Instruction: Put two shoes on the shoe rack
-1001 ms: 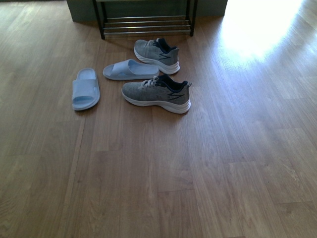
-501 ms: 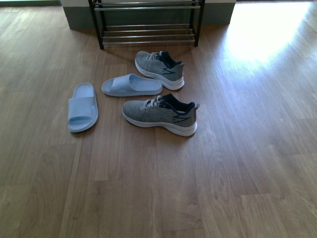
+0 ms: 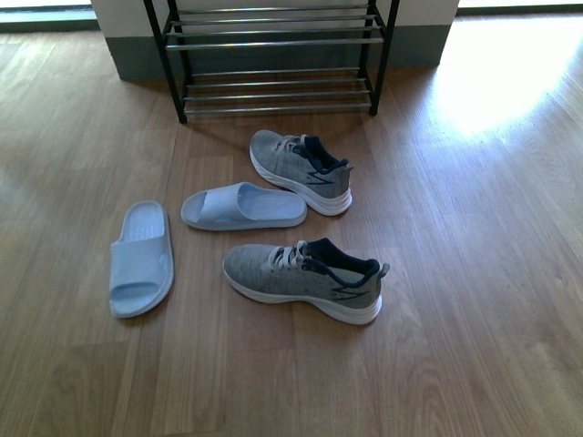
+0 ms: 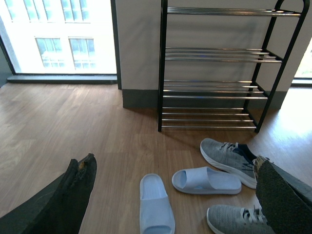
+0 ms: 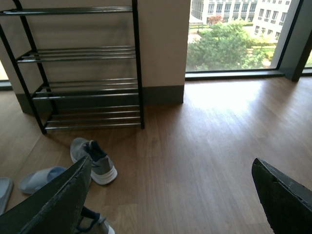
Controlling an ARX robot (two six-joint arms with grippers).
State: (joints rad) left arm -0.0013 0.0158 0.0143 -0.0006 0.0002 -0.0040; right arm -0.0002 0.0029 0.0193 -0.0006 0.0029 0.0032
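The shoe rack (image 3: 273,55) stands at the far end of the floor (image 3: 474,300), backed against a wall (image 3: 419,14), its shelves stacked one above another. All four shoes lie on the floor in front of it, none on a shelf. The far sneaker (image 3: 301,170) sits nearest the rack, before its right half, toe pointing left and toward the rack. The near sneaker (image 3: 302,280) lies closer to the robot, toe to the left. Between them and slightly left lies the crosswise slide (image 3: 243,207), its heel end just beside the far sneaker. The lengthwise slide (image 3: 141,258) lies furthest left, apart from the others, toe toward the robot.
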